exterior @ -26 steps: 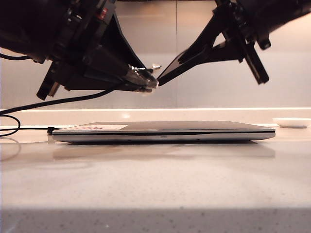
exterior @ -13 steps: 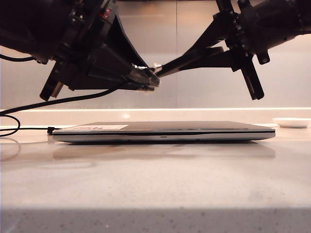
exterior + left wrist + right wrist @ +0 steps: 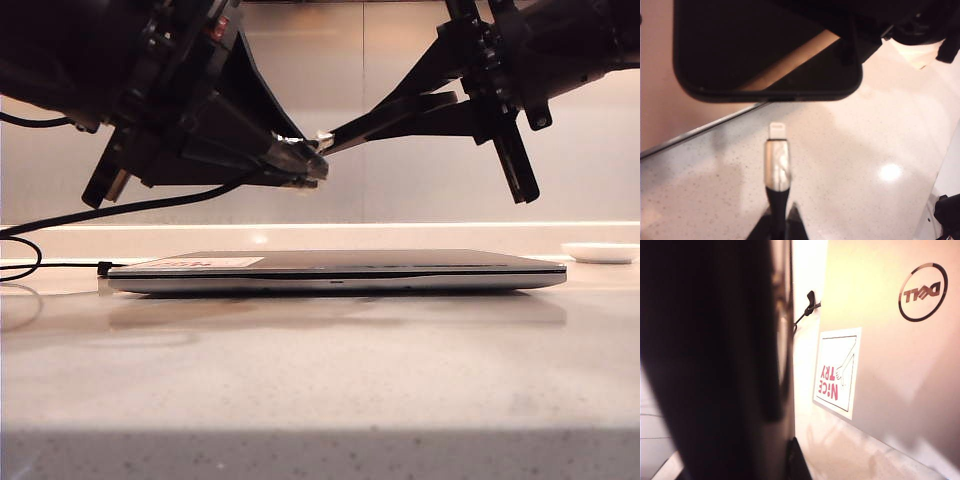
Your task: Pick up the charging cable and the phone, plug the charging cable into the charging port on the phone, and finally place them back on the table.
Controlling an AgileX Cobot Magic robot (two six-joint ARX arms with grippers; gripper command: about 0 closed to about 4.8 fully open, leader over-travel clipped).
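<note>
Charging cable [image 3: 777, 172] with glossy silvery tip clenched in left gripper [image 3: 779, 220] jaws, right gripper [image 3: 345, 132] jaws grasping slim black phone [image 3: 765, 50]

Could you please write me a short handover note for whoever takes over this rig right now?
Left gripper: shut on the charging cable, held in the air above the laptop.
Right gripper: shut on the phone, also aloft.
The connector tip faces the phone's short end edge with a small gap between them.
Done: both picked up.
Left: plug in, then set both down on the table.
</note>
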